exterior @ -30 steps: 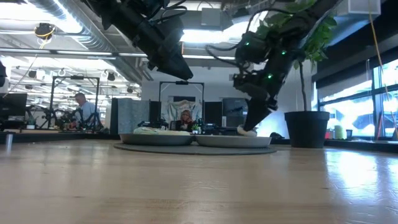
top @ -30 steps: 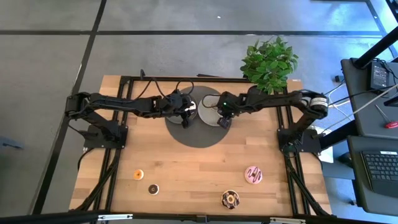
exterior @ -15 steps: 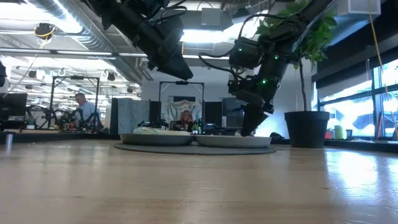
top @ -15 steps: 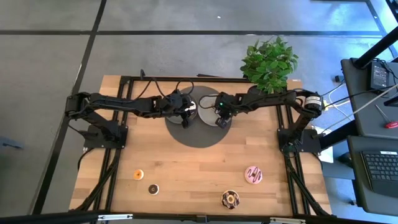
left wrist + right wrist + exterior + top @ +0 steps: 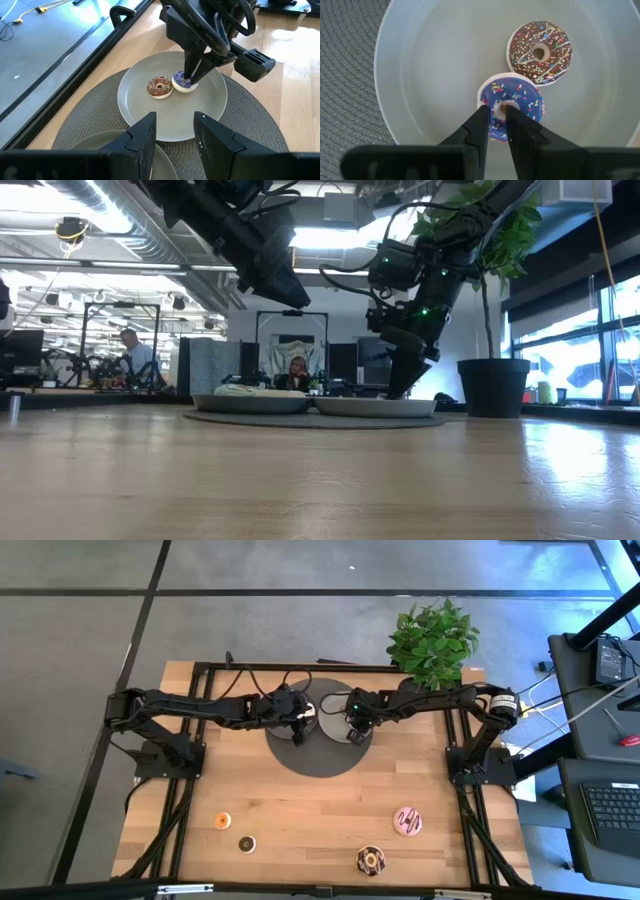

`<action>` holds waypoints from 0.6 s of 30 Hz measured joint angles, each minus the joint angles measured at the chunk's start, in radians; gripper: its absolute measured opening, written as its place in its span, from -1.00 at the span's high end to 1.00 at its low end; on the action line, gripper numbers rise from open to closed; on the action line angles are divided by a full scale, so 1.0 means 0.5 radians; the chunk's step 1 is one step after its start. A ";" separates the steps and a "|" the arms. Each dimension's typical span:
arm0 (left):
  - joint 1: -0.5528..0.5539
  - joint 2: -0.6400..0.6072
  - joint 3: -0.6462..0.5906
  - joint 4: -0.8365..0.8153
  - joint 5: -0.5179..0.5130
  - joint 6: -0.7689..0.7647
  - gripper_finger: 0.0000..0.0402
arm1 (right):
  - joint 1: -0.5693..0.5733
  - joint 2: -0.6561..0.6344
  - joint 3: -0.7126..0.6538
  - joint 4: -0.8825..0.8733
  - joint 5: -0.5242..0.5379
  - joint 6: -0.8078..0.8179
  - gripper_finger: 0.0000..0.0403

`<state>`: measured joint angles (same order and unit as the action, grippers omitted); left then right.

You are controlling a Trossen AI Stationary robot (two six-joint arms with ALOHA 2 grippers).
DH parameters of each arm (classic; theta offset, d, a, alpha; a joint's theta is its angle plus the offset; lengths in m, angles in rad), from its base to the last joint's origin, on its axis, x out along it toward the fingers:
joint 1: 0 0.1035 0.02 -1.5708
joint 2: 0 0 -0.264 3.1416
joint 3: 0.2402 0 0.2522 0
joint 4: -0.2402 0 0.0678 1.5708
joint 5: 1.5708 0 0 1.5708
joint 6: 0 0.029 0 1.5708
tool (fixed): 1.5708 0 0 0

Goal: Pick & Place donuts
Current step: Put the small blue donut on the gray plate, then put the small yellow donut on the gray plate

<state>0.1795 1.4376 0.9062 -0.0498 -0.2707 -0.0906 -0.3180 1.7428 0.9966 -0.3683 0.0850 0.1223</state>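
Two donuts [image 5: 512, 106] side by side on plate [image 5: 430, 70]; plate on mat [image 5: 95, 117].

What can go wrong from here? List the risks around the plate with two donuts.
1. The right gripper is letting go of the purple donut at one side of its ring, close beside the chocolate sprinkled donut; opening or lifting could nudge that neighbour across the plate.
2. With so narrow an opening, the purple donut might cling to a finger and be dragged along.
3. The left gripper hangs open just beside the right arm, so either arm swinging could strike the other.
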 joint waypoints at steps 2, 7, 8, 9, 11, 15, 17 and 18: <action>0.000 0.000 0.000 0.000 0.000 0.000 0.37 | 0.000 0.000 0.000 0.001 0.001 -0.001 0.60; 0.000 0.000 0.000 0.000 0.000 0.000 0.37 | 0.000 -0.016 0.000 0.001 0.023 -0.001 0.55; 0.000 0.000 0.000 0.000 0.000 0.000 0.37 | 0.000 -0.032 0.000 0.000 0.023 -0.001 0.54; 0.000 0.000 0.000 0.000 0.000 0.000 0.37 | 0.000 -0.057 0.000 -0.009 0.023 -0.001 0.54; 0.000 0.000 0.000 0.000 0.000 0.000 0.36 | 0.002 -0.124 0.000 -0.025 0.023 -0.001 0.55; 0.000 0.000 0.000 -0.001 0.000 0.000 0.36 | 0.034 -0.323 0.000 -0.147 0.024 -0.001 0.57; 0.000 0.000 0.000 -0.012 0.002 0.000 0.36 | 0.090 -0.456 -0.017 -0.218 0.028 0.009 0.57; 0.000 0.000 0.000 -0.027 0.002 0.000 0.37 | 0.133 -0.528 -0.051 -0.239 0.032 0.021 0.57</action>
<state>0.1795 1.4376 0.9062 -0.0633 -0.2695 -0.0906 -0.2516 1.4789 0.9711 -0.4877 0.1008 0.1329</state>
